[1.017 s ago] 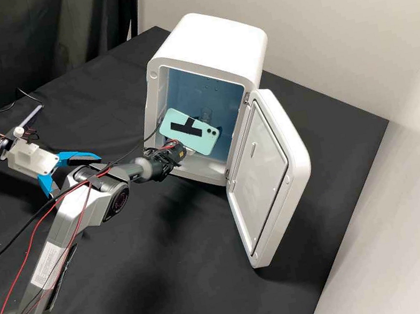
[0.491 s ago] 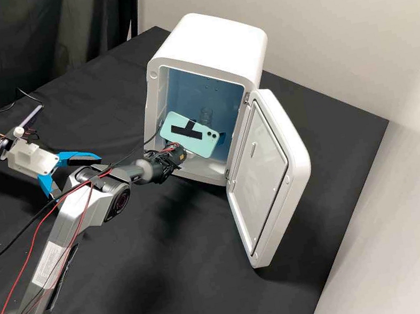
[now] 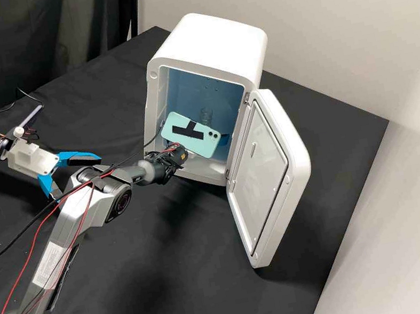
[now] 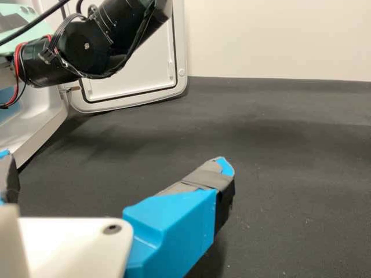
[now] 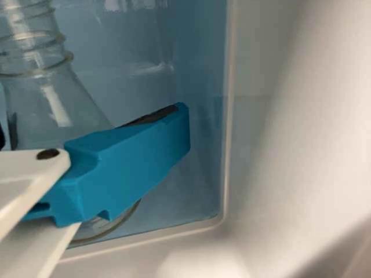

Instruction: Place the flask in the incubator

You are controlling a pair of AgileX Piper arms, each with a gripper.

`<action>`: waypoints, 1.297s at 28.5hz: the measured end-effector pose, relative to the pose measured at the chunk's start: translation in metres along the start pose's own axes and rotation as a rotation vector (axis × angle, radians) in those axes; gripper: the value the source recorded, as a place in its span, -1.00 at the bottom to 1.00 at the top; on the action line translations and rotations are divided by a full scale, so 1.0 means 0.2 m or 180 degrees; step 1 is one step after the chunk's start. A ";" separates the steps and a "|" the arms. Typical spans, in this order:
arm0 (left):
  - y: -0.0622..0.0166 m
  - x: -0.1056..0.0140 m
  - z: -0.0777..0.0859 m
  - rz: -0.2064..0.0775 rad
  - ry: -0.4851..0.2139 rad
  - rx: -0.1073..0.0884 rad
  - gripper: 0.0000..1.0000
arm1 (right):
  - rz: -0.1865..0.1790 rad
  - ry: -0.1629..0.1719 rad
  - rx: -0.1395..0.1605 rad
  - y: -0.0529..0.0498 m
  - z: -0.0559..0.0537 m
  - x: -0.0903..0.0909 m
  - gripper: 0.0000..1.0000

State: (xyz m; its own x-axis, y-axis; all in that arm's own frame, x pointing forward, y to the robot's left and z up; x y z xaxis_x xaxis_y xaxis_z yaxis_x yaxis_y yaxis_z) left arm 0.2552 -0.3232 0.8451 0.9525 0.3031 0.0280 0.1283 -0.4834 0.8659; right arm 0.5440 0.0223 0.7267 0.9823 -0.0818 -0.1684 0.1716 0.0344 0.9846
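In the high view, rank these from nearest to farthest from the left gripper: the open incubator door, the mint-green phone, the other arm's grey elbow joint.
From the left gripper:
1. grey elbow joint, right beside it.
2. mint-green phone, farther right.
3. incubator door, farthest right, swung open.

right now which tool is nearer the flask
Right. The right tool is inside the incubator beside the flask; the left tool hangs over the bench, outside the incubator.

Bright, soft light falls from overhead. The incubator [image 3: 211,43] door [image 3: 271,168] throws a faint shadow on the black bench [image 3: 176,271] toward 4 o'clock.
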 end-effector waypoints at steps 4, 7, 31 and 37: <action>0.000 0.00 0.00 0.0000 0.0000 0.0000 1.00 | -0.0013 0.0018 0.0019 0.00 0.00 0.00 1.00; 0.000 0.00 0.00 0.0000 0.0000 0.0000 1.00 | -0.0025 0.0034 0.0074 0.00 0.00 0.00 1.00; 0.000 0.00 0.00 0.0000 0.0000 0.0000 1.00 | -0.0078 -0.0037 0.0253 0.01 0.05 -0.08 1.00; 0.000 0.00 0.00 0.0000 0.0000 0.0000 1.00 | 0.0035 0.0058 0.0296 0.07 0.03 -0.16 1.00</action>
State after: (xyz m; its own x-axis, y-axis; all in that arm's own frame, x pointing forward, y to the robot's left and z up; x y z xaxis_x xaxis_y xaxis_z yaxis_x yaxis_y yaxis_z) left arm 0.2552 -0.3232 0.8451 0.9525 0.3031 0.0280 0.1283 -0.4834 0.8659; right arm 0.5152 0.0200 0.7457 0.9854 -0.0639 -0.1577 0.1541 -0.0575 0.9864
